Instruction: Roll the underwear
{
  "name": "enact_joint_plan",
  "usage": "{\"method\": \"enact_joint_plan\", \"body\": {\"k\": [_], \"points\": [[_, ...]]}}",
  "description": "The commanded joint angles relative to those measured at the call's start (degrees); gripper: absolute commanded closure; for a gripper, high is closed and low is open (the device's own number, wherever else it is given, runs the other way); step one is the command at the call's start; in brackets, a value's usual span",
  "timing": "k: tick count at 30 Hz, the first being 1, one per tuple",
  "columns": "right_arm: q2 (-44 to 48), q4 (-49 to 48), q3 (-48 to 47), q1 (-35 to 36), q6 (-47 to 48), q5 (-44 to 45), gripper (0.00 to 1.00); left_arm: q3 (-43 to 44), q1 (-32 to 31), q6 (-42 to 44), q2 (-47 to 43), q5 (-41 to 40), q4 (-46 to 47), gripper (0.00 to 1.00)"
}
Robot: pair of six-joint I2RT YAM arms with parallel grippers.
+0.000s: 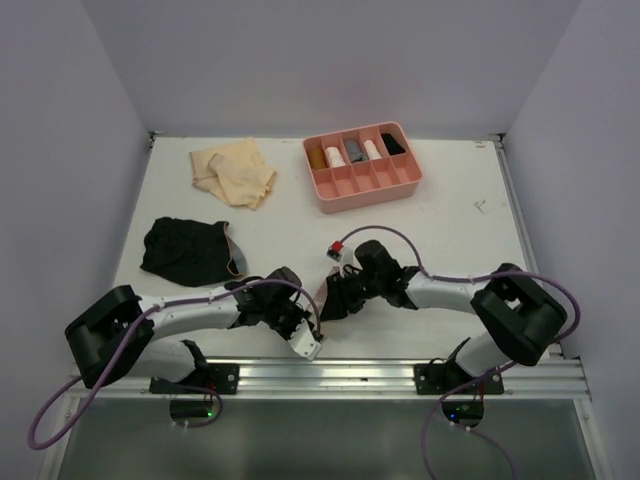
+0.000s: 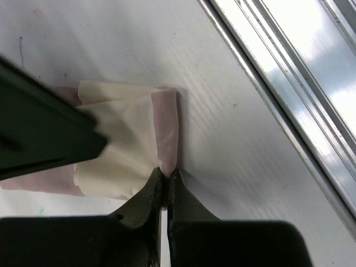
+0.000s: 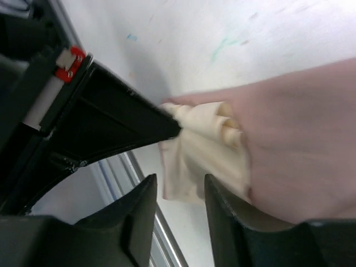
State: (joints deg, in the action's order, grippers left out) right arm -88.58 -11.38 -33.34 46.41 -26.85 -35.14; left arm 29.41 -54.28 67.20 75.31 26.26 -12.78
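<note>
Left wrist view: the left gripper pinches shut on a folded edge of the pink-and-cream underwear, which lies near the front rail. The right gripper stands open beside it. The soft, light cloth will likely slump, so folded edges look the best hold.

Pink underwear: dusty pink with cream patches, partly rolled, one pink fold raised along its edge; near middle of the desk.
Black underwear: crumpled, unrolled, left side.
Tan underwear: pale, loosely bunched, unrolled, far left.
</note>
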Motion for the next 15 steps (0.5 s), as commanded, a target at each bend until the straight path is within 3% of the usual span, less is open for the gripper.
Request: {"method": "enact_joint_plan", "body": {"k": [1, 5, 9, 11, 13, 15], "points": [[7.6, 9.9, -5.1, -4.9, 4.4, 9.0, 0.53, 3.3, -0.5, 0.2, 1.6, -1.1, -11.7, 1.00], [18.5, 18.0, -9.4, -8.2, 6.9, 20.6, 0.39, 7.1, -0.5, -8.1, 5.1, -1.1, -18.5, 1.00], [23.3, 26.4, -14.2, -10.6, 8.8, 28.6, 0.27, 11.2, 0.0, -16.9, 10.2, 1.0, -21.3, 1.00], [24.4, 30.3, -16.4, -11.1, 8.7, 31.6, 0.32, 13.5, 1.3, -21.3, 13.3, 2.6, -23.0, 1.00], [26.2, 33.2, -18.5, -11.2, 9.1, 32.3, 0.44, 15.3, 2.5, -23.8, 15.9, 5.3, -25.1, 1.00], [28.3, 35.2, -18.8, -11.3, 9.5, 32.1, 0.46, 18.6, 5.0, -25.1, 20.1, 7.3, -27.1, 1.00]]}}
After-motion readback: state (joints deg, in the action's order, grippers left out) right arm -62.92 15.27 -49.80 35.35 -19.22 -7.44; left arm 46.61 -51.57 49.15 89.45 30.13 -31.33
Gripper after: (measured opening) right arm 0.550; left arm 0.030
